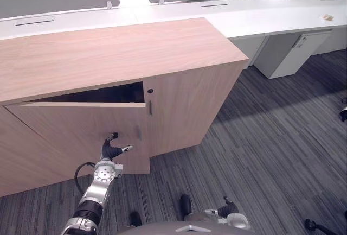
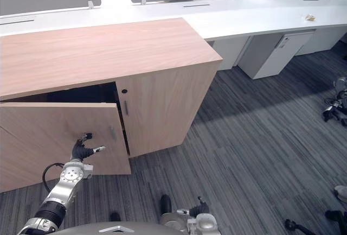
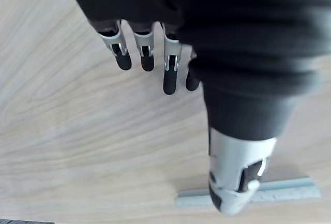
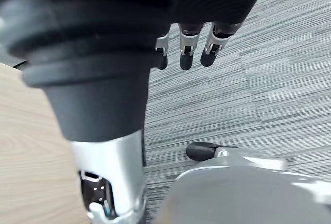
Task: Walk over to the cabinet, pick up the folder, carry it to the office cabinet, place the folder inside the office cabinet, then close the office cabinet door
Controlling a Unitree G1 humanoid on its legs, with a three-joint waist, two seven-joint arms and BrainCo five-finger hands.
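Observation:
The wooden office cabinet [image 1: 108, 56] stands in front of me. Its left door [image 1: 70, 132] is ajar, leaving a dark gap [image 1: 108, 94] whose contents are hidden. My left hand [image 1: 111, 151] rests on the face of that door, just beside its small metal handle [image 3: 289, 188]. In the left wrist view its fingers [image 3: 146, 53] lie straight against the wood and the thumb [image 3: 235, 182] sits over the handle, holding nothing. My right hand [image 1: 227, 210] hangs low over the carpet with relaxed, empty fingers [image 4: 189, 50].
The cabinet's right door [image 1: 190, 105] is closed. White desks [image 1: 260, 15] with grey partitions run behind the cabinet, and a white pedestal unit [image 1: 290, 53] stands under them at the right. Grey carpet [image 1: 271, 148] spreads to the right.

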